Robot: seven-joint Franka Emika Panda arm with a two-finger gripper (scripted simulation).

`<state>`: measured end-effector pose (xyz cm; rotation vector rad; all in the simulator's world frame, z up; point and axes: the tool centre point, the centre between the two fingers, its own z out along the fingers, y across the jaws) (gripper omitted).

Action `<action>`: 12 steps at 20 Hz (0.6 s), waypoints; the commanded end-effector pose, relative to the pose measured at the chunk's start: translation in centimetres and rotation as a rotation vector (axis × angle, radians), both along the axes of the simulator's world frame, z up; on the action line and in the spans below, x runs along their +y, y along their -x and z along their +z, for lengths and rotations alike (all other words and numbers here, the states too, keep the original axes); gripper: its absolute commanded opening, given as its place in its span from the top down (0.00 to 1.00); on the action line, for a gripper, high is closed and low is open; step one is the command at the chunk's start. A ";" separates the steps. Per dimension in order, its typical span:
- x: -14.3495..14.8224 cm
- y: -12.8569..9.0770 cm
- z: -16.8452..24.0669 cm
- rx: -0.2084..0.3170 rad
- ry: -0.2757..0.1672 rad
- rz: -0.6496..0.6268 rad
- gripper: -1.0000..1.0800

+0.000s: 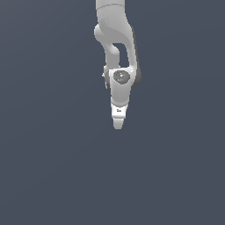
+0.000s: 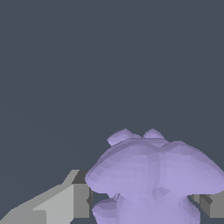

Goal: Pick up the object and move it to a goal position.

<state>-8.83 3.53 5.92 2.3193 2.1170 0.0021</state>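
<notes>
The object [image 2: 153,175] is a pale purple, lumpy thing that fills the lower middle of the wrist view. It sits between my two grey fingers [image 2: 65,201], which press against it from either side, so my gripper [image 2: 142,194] is shut on it. In the exterior view the white arm hangs down from above. There my gripper [image 1: 117,123] points straight down and is seen edge-on, its fingers overlapping as one narrow tip. The object is hidden in that view.
A plain dark grey-blue surface fills the background of both views. No other objects, edges or goal marker show.
</notes>
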 end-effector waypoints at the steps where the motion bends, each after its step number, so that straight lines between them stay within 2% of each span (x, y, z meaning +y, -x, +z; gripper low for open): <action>1: 0.2 -0.1 0.2 0.000 0.000 0.000 1.00; 6: 1.7 -0.7 1.4 0.000 0.000 0.000 1.00; 12: 5.1 -2.1 4.2 0.001 -0.001 0.001 1.00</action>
